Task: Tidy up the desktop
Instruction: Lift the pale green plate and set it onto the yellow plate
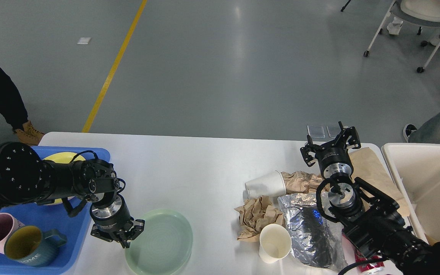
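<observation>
The large white rectangular worktop with rounded corners fills the lower half of the view, over a grey floor. At its right end stands a cream rectangular bin; at its left end lies a blue plastic tray holding a yellow plate and a teal mug with a yellow inside. A pale green round plate sits on the worktop just right of the tray. On the right side is a heap of litter: a crumpled silver foil bag, crumpled brown paper, a white paper cup on its side and an upright white paper cup. The left gripper is at the green plate's left rim, its jaws close together; whether they grip the rim I cannot tell. The right gripper hangs above the far right of the worktop, jaws spread wide and empty.
</observation>
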